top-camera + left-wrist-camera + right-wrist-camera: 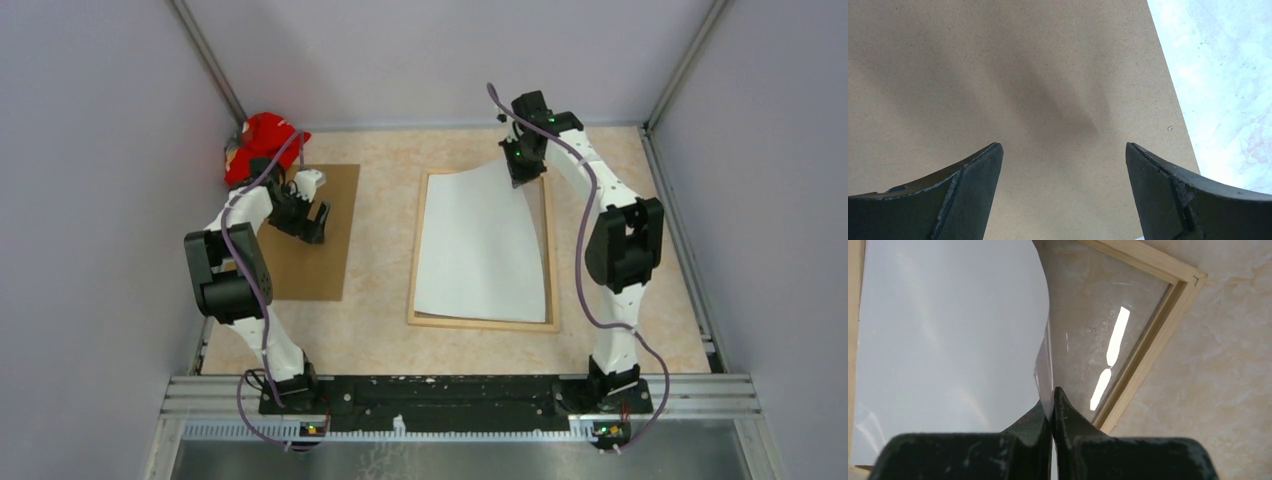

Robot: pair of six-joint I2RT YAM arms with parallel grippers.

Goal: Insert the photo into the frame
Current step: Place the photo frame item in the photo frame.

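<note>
The photo [482, 245] lies whitish back up inside the light wood frame [480, 322] at the table's middle. Its far right corner is lifted and curled. My right gripper [522, 172] is shut on that corner, the sheet [948, 340] pinched between the fingertips [1052, 407]. Under the raised corner the frame's glass shows, with the frame's corner [1173, 285] beyond it. My left gripper [310, 220] hangs open over the brown backing board [315, 235], away from the frame. In the left wrist view its fingers [973, 185] stand wide apart above the board [1023, 75], nothing between them.
A red cloth object [262, 140] sits at the far left corner behind the board. Grey walls enclose the table on three sides. A metal rail [460, 395] with the arm bases runs along the near edge.
</note>
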